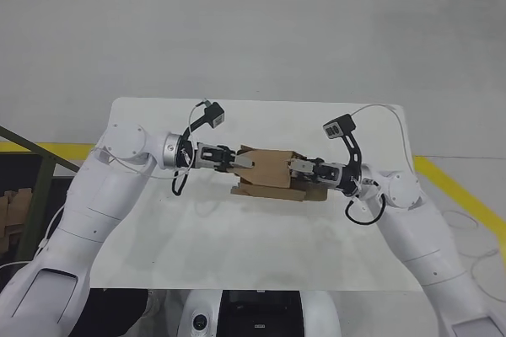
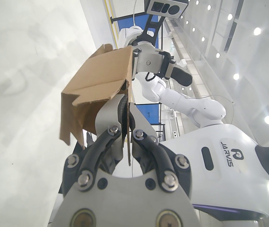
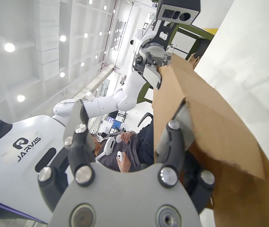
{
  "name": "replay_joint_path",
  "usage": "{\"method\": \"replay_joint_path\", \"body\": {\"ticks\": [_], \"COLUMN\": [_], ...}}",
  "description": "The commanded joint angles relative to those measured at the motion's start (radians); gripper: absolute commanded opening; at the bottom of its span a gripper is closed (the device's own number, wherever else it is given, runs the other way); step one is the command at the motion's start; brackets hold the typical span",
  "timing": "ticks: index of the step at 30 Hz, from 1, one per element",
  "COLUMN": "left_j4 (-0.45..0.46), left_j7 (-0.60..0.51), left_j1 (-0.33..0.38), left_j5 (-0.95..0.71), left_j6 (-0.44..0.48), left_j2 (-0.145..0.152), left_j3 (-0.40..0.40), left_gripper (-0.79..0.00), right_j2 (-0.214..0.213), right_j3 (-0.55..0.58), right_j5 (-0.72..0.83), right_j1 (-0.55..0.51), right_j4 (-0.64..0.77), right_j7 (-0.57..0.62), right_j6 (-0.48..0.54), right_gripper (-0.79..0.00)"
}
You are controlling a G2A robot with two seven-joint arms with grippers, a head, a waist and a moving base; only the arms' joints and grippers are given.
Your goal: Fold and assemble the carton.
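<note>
Brown carton (image 1: 268,171) is held between the two grippers over the middle of the white table (image 1: 236,244). It is partly opened into a box shape, with flaps loose at the ends. Left gripper (image 1: 237,160) is at one end of the carton, pinched tight on a thin cardboard panel edge. Its wrist view shows both fingers (image 2: 106,116) pressed flat on either side of that edge, and the rest of the carton (image 2: 101,72) extends away past the fingertips. Right gripper (image 1: 297,169) is at the opposite end, spread wide and gripping nothing. In its wrist view one finger (image 3: 77,114) hangs free in the air, well clear of the cardboard. The other finger (image 3: 183,116) lies against a carton wall, tucked just behind a flap. The carton (image 3: 207,119) runs from that finger out towards the far gripper. Cannot tell if the lower flap touches the table or hangs just above it.
</note>
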State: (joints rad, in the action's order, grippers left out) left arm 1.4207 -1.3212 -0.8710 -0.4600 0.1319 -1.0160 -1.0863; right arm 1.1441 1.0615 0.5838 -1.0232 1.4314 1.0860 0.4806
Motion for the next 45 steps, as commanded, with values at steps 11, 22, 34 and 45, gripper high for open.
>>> {"method": "replay_joint_path", "body": {"ticks": [11, 22, 34, 45], "left_j4": [0.005, 0.006, 0.007, 0.003], "left_j7": [0.005, 0.008, 0.005, -0.006], "left_j1": [0.003, 0.003, -0.002, -0.006], "left_j5": [0.0, -0.001, -0.007, -0.017], "left_j6": [0.002, -0.001, 0.001, -0.008], "left_j2": [-0.001, 0.0, 0.002, 0.004], "left_j3": [0.004, 0.002, -0.006, -0.01], "left_gripper": [-0.785, -0.785, -0.785, 0.0], "right_j2": [0.008, 0.012, 0.015, 0.016], "right_j3": [-0.024, -0.034, -0.045, -0.042], "right_j5": [-0.028, -0.072, -0.114, -0.138], "right_j1": [0.021, 0.029, 0.034, 0.033], "right_j4": [-0.029, -0.037, -0.039, -0.04], "right_j7": [0.011, 0.009, -0.004, -0.026], "right_j6": [-0.025, -0.036, -0.052, -0.085], "right_gripper": [-0.428, -0.573, -0.785, -0.785]}}
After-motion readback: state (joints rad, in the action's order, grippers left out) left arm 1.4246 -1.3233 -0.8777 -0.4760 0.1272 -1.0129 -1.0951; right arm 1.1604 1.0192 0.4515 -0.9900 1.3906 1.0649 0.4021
